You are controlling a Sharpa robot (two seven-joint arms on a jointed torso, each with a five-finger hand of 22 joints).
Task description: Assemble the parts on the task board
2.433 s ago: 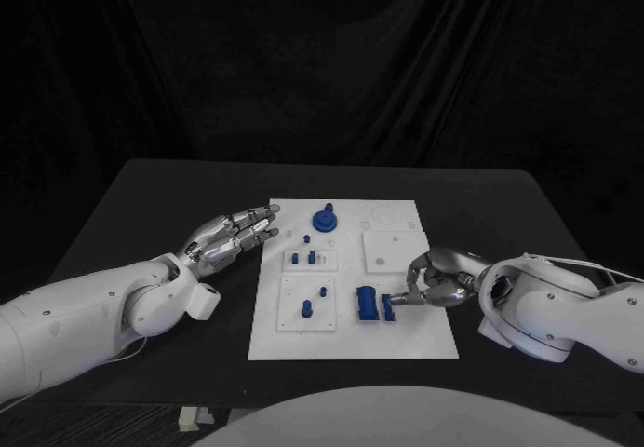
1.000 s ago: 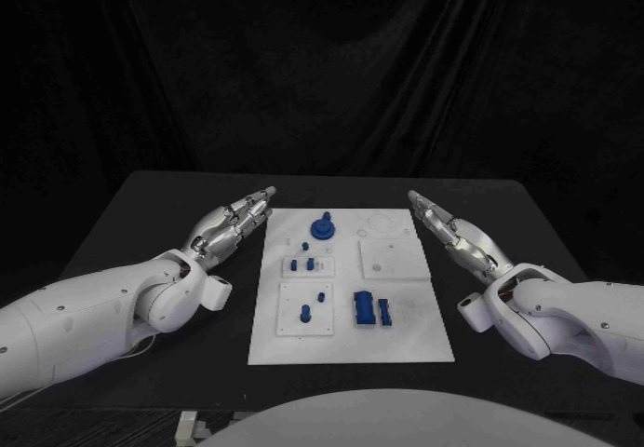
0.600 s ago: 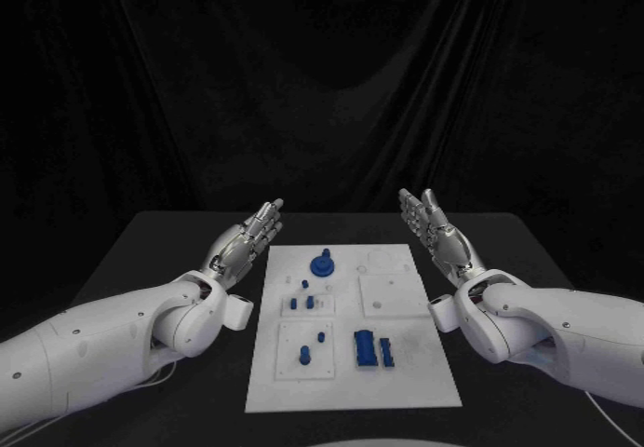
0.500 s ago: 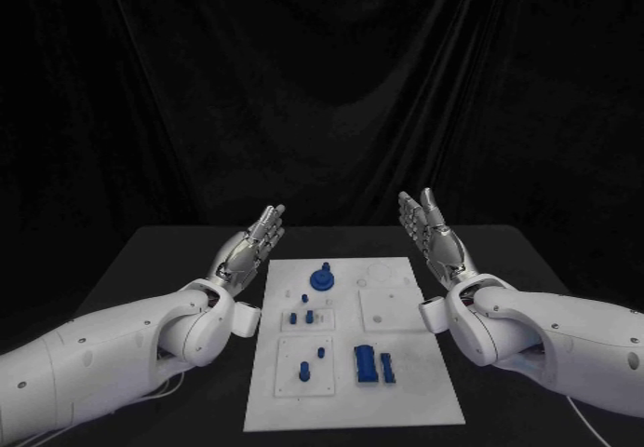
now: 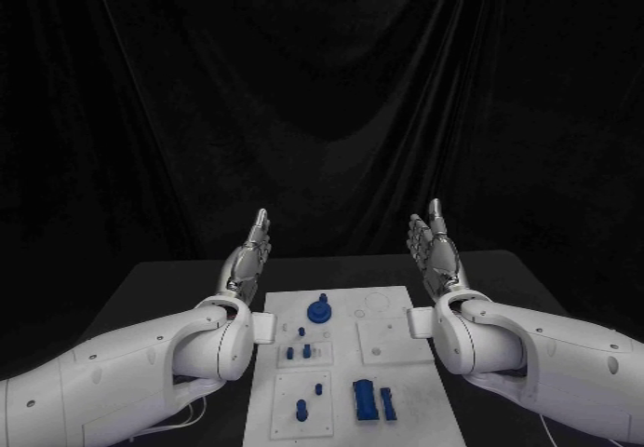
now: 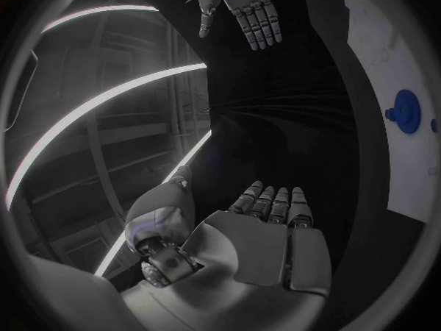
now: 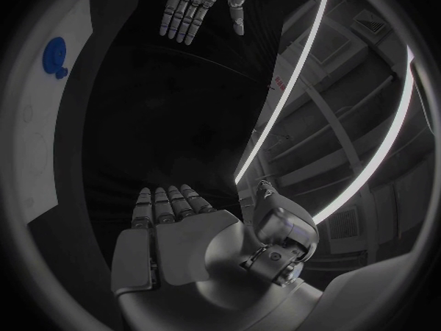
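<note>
Two hands are raised above the tabletop (image 5: 161, 279), fingers straight and pointing forward, holding nothing: the left hand (image 5: 248, 259) at about ten o'clock from the board (image 5: 403, 307), the right hand (image 5: 435, 255) at about two o'clock, palms turned toward each other across it. The board lies flat between the two arms. On it, a round knob (image 5: 319, 311) stands near twelve o'clock, small pegs (image 5: 298, 352) sit just left of centre, and a block (image 5: 362, 400) with a thinner bar (image 5: 388, 403) just beside it lies toward five o'clock. More pegs (image 5: 301, 409) stand at seven o'clock.
</note>
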